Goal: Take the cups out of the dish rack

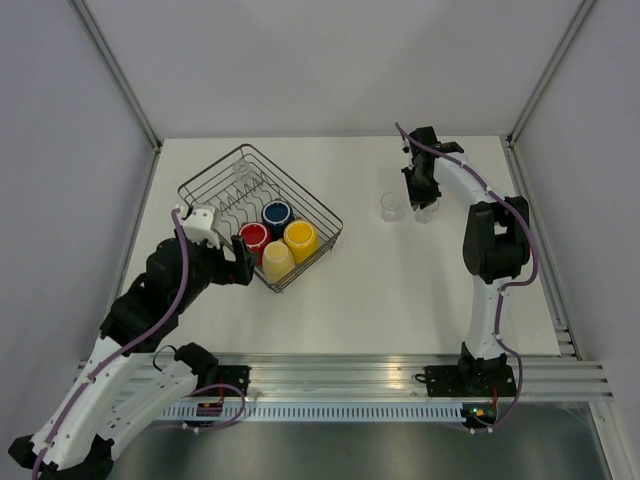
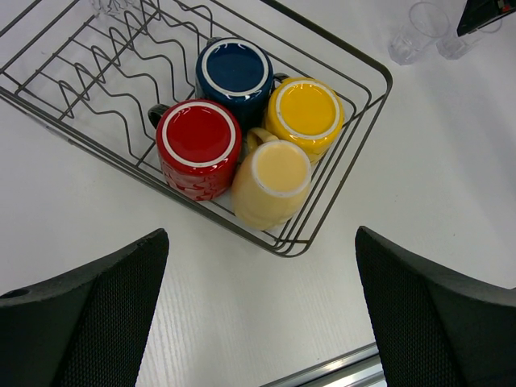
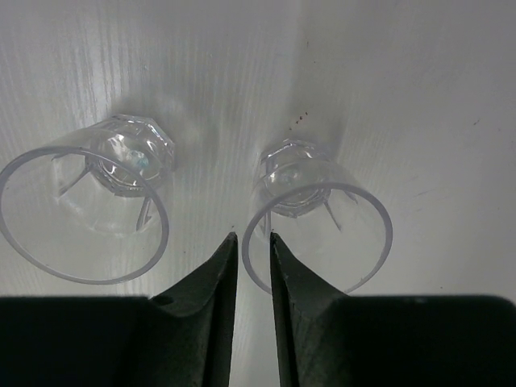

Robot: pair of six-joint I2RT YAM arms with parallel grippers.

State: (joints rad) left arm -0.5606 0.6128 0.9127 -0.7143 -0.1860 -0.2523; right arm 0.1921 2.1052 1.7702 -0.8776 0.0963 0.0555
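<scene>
The dish rack (image 1: 196,200) holds upside-down mugs: red (image 2: 198,135), dark blue (image 2: 235,68), orange-yellow (image 2: 305,109), and a pale cream one (image 2: 280,171) leaning at the near corner. A clear tumbler (image 1: 243,172) stands at the rack's far end. Two more tumblers stand upright on the table, one on the left (image 3: 121,161) and one on the right (image 3: 298,173). My right gripper (image 3: 252,238) straddles the right tumbler's left rim, jaws slightly apart and wider than the glass wall. My left gripper (image 2: 262,322) hangs wide open over the rack's near-left edge, beside the red mug.
The aluminium rail (image 1: 400,375) runs along the table's near edge behind the left gripper. Grey walls and frame posts (image 1: 540,85) bound the white table at the back and sides. The two tumblers stand close together, right of the rack.
</scene>
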